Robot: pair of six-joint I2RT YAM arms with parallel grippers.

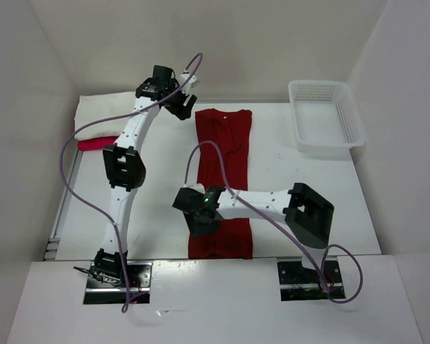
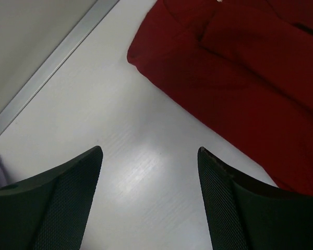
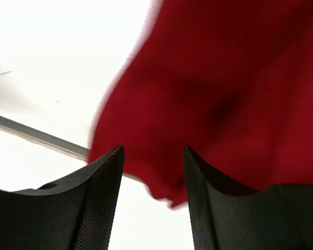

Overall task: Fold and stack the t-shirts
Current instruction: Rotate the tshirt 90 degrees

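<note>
The dark red t-shirt (image 1: 233,140) was laid as a long strip down the middle of the table (image 1: 323,185), far edge to near edge. The left gripper (image 2: 150,151) was positioned beside its far end, fingers spread and empty. The right gripper (image 3: 154,151) was positioned over its near end, fingers likewise spread. The cream white t-shirt (image 1: 100,115) was stacked on the magenta-pink t-shirt (image 1: 89,144) at the far-left corner.
</note>
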